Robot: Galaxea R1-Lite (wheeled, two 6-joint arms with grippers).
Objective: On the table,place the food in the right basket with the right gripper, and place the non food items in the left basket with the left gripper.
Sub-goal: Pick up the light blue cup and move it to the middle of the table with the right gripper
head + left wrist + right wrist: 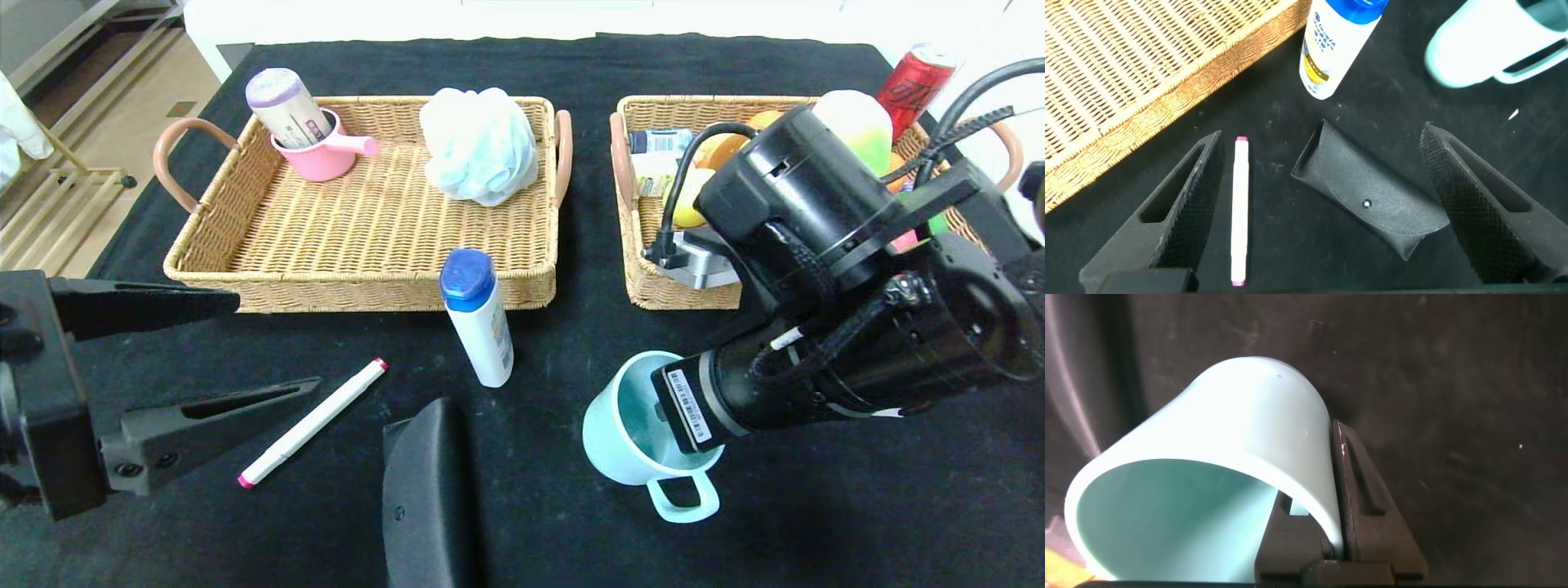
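My right gripper (663, 408) (1319, 508) is shut on the wall of a mint green cup (620, 437) (1233, 425), one finger inside the rim and one outside. The cup stands upright at the table's front right, handle toward me. My left gripper (273, 343) (1321, 139) hangs open at the front left, over a white marker with pink ends (314, 420) (1241, 212) and a black snap case (424, 498) (1372, 196). A white bottle with a blue cap (482, 318) (1331, 41) stands before the left basket (367, 290).
The left basket holds a pink cup with a tube (322, 151) and a pale blue bath pouf (480, 143). The right basket (645, 282) holds fruit, a green-yellow item (861, 122) and a small bottle, with a red can (914, 82) behind. My right arm covers much of that basket.
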